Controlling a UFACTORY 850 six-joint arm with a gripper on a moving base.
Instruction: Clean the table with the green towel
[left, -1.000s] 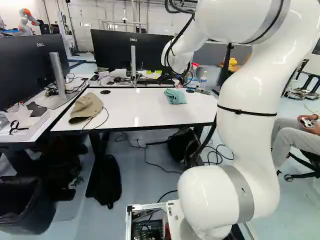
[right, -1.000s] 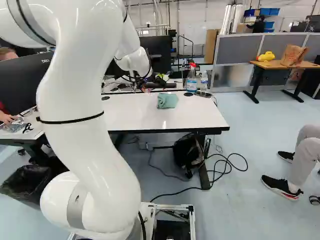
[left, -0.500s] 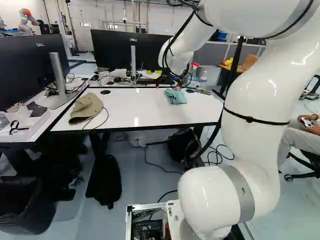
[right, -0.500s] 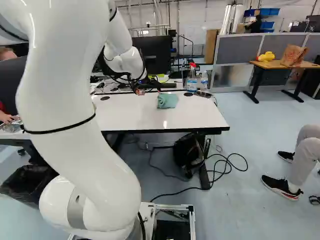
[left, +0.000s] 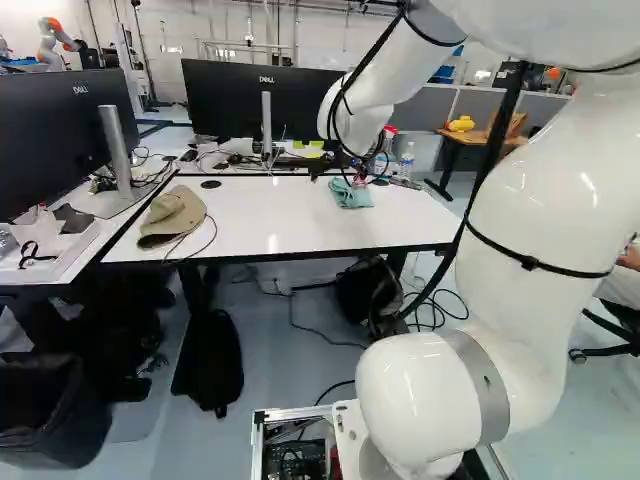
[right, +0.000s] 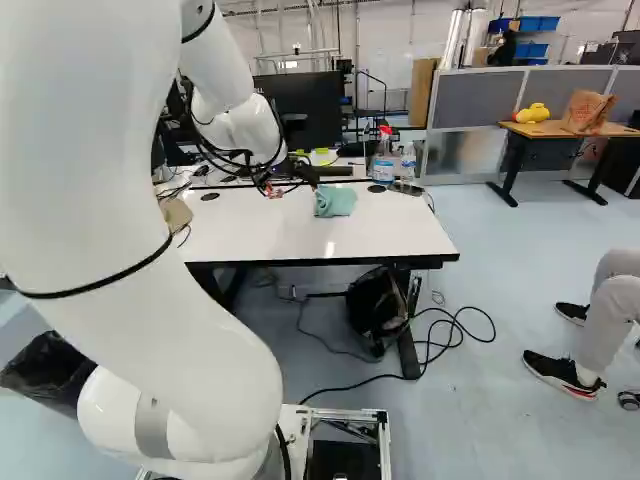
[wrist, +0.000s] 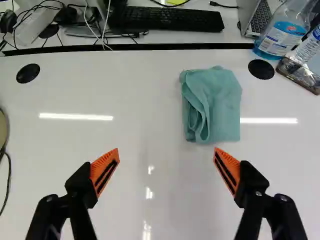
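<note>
The gripper (right: 298, 176) hangs over the far part of the white table (right: 390, 235), just beside the towel in the right base view. In the wrist view my gripper (wrist: 166, 154) stands open, its orange-padded fingers wide apart over bare tabletop. A folded green towel (wrist: 212, 106) lies ahead of the fingers, more toward one of them, and neither touches it. The same towel (left: 351, 192) shows near the table's far right part in the left base view.
A tan cap (left: 172, 217) with a cord lies on the table's left part. Spray bottle (wrist: 283, 30), water bottle (right: 408, 162) and a dark flat item (wrist: 300, 75) stand near the towel. Keyboard (wrist: 167, 18) and monitor (left: 255, 100) are behind. Another robot (left: 54, 42) stands far back.
The arm has swung, its large upper links shifting right in the left base view and left in the right base view; the wrist has shifted slightly left in the latter. Base and towel have not moved.
</note>
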